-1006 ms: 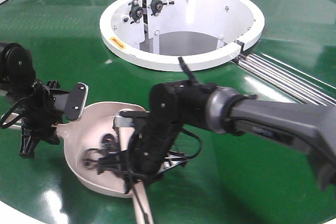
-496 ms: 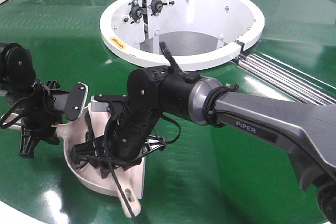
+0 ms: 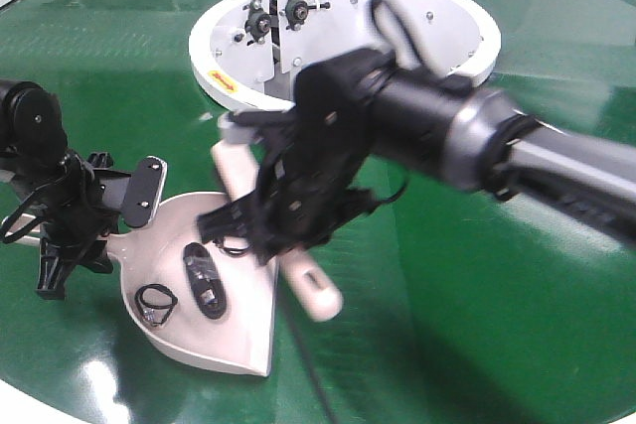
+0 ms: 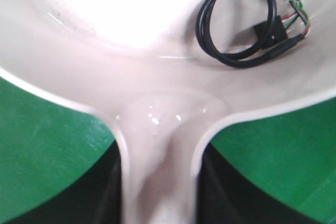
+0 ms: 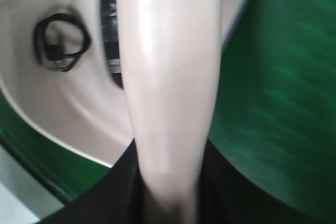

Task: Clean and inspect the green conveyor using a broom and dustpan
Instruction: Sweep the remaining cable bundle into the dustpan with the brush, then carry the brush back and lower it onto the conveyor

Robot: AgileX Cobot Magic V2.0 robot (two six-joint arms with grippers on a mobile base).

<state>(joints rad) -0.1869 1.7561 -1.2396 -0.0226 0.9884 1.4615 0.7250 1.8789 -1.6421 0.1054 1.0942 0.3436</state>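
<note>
1. The wide beige-pink plastic scoop dustpan (image 3: 243, 340) is lying flat on the glossy dark green conveyor belt (image 3: 477, 335). I think it is lying low like that so bits can slide in.
2. A small coiled black cable (image 4: 241, 24) and a dark flat piece (image 3: 204, 280) are resting inside the dustpan. I cannot tell what the flat piece is.
3. The left gripper (image 4: 160, 195) is squeezing the dustpan's handle from both sides, most likely so the dustpan is not sliding away.
4. The right gripper (image 3: 283, 230) is clamping the long slim beige-pink broom (image 5: 168, 77). The broom is hanging tilted over the dustpan's open side. This part is smeared, so the arm is moving fast. I cannot make out the bristles.
5. Far beyond the dustpan, the white ring housing (image 3: 214, 67) and steel rollers (image 3: 537, 151) are sitting untouched. That part of the belt is probably waiting to be checked.
</note>
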